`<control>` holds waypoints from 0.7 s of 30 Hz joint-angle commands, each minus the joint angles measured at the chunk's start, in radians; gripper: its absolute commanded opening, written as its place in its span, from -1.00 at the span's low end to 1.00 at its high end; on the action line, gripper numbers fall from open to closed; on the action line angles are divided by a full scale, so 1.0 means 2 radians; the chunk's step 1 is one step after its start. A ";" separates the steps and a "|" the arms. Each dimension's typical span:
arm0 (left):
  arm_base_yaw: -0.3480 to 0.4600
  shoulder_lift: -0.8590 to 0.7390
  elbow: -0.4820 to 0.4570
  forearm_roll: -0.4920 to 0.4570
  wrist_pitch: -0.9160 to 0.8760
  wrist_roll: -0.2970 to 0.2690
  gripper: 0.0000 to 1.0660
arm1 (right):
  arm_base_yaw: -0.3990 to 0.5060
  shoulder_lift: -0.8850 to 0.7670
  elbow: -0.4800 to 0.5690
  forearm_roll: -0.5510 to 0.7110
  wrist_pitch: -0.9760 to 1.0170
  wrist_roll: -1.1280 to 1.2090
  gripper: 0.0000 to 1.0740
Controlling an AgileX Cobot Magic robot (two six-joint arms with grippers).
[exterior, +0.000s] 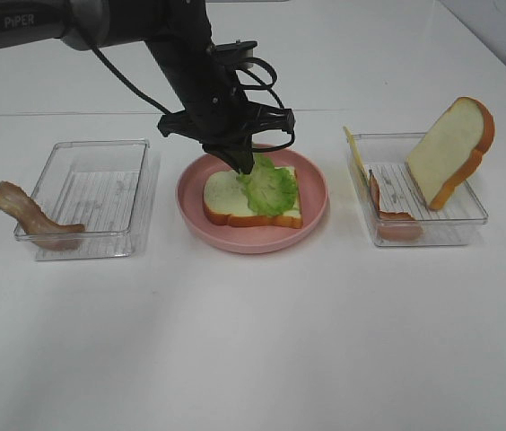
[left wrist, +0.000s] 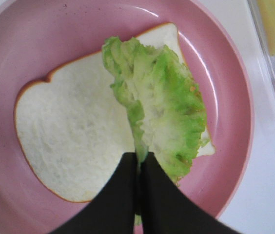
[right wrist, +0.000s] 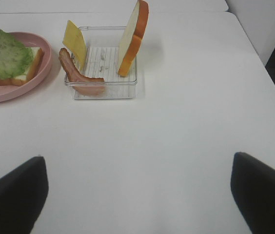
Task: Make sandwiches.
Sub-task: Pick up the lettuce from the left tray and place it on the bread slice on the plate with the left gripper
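A bread slice lies flat in the round pink plate. My left gripper reaches to the plate and is shut on the edge of the green lettuce leaf, which rests on the slice's right half. The left wrist view shows the black fingers pinching the lettuce over the bread. A second bread slice stands in the right tray with yellow cheese and a bacon strip. My right gripper is open and empty above bare table.
A clear left tray has a bacon strip hanging over its left wall. In the right wrist view the right tray holds the upright bread, cheese and bacon. The table's right edge shows there.
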 commanded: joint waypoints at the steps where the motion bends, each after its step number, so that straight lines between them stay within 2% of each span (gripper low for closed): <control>1: -0.002 0.001 -0.004 0.001 -0.012 -0.001 -1.00 | 0.000 -0.007 0.001 -0.003 -0.003 0.004 0.76; 4: -0.002 0.001 -0.004 0.009 -0.019 0.009 -1.00 | 0.000 -0.007 0.001 -0.003 -0.003 0.004 0.76; 16: -0.002 0.001 -0.004 0.034 -0.017 0.009 -0.99 | 0.000 -0.007 0.001 -0.003 -0.003 0.004 0.76; 19: -0.002 0.001 -0.004 0.034 -0.017 0.009 -0.83 | 0.000 -0.007 0.001 -0.003 -0.003 0.004 0.76; 20: -0.002 0.001 -0.004 0.034 -0.016 0.009 -0.62 | 0.000 -0.007 0.001 -0.003 -0.003 0.004 0.76; 21: -0.002 0.001 -0.004 0.034 -0.016 0.009 -0.62 | 0.000 -0.007 0.001 -0.003 -0.003 0.004 0.76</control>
